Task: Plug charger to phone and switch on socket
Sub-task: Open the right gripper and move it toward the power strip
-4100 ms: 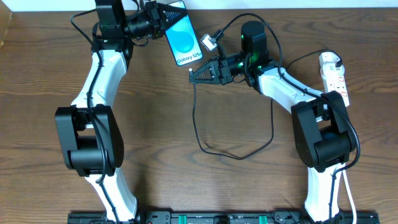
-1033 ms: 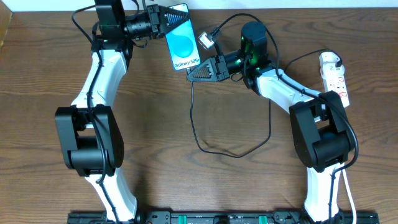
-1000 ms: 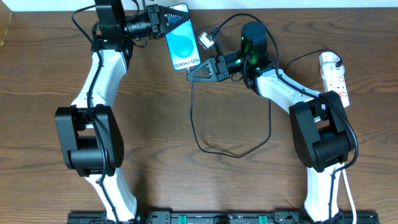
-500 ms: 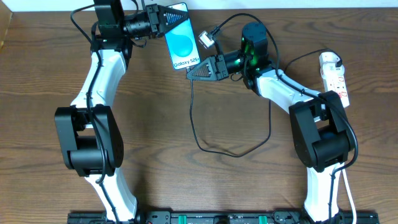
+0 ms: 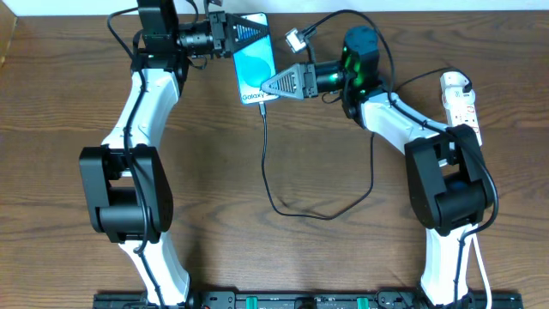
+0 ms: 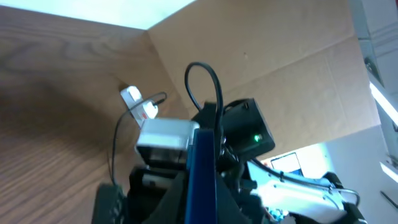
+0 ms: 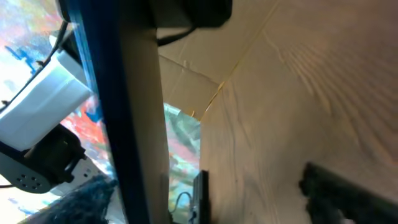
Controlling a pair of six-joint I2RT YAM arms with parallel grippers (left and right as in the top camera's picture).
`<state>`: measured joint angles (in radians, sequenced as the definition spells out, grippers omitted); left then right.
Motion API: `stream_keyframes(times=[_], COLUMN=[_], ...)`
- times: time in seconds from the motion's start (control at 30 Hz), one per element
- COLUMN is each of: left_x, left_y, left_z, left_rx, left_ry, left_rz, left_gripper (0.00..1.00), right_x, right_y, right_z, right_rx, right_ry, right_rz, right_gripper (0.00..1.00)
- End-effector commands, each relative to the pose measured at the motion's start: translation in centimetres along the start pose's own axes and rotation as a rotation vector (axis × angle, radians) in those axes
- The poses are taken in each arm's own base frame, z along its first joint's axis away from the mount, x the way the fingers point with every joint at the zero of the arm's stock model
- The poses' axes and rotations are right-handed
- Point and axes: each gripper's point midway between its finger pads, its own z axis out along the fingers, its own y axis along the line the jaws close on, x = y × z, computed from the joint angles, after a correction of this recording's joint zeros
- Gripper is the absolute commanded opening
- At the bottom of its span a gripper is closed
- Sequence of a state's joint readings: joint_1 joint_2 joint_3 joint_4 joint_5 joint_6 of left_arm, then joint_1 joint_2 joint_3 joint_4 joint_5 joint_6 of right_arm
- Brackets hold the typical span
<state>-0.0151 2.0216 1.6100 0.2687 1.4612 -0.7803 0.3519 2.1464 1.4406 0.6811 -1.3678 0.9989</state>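
Observation:
The phone (image 5: 256, 53), blue screen up, is held above the far table edge with my left gripper (image 5: 243, 33) shut on its upper end. In the left wrist view it is an edge-on blue strip (image 6: 202, 174) between the fingers. My right gripper (image 5: 268, 88) lies over the phone's lower end with its jaws spread wide; one dark finger (image 7: 348, 193) shows far right, and the phone's dark edge (image 7: 124, 112) crosses the left. The charger cable (image 5: 268, 163) hangs from that lower end and loops over the table; its tip is hidden. The white socket (image 5: 461, 103) lies at the right edge.
The socket also shows in the left wrist view as a small white-and-red strip (image 6: 138, 102) by the cardboard wall (image 6: 280, 56). The right arm's wrist with a green light (image 5: 353, 60) and a white camera on a lead (image 5: 296, 38) sit beside the phone.
My right gripper has moved up onto the phone's lower end and its jaws have spread apart. The phone has shifted slightly right. The cable's upper end went with the phone.

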Motion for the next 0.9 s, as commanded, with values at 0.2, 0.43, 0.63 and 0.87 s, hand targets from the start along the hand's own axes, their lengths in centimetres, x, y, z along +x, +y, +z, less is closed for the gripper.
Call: stream_keyframes(times=[0.2, 0.43, 0.63, 0.87], left_x=[-0.4, -0.6, -0.7, -0.7], left_y=[-1.4, -1.3, -1.2, -1.2], left_z=[-1.9, -2.2, -2.6, -2.6], left_rx=[0.018, 0.014, 0.010, 0.009], left_ry=[0.001, -0.006, -0.013, -0.014], left_rz=[0.040, 0.041, 0.040, 0.040], left_gripper=[0.07, 0.07, 0.07, 0.07], right_x=[-3.0, -6.0, -5.1, -0.4], right_y=[2.2, -0.4, -5.8, -11.0], right_z=[-1.9, -6.2, -9.1, -11.4], right_rx=[-0.013, 0.083, 0.232, 0.433], right_ry=[-0.089, -0.258, -0.318, -0.291], right_rz=[-0.102, 0.032, 0.262, 0.473], right_gripper=[0.99, 0.99, 0.99, 0.99])
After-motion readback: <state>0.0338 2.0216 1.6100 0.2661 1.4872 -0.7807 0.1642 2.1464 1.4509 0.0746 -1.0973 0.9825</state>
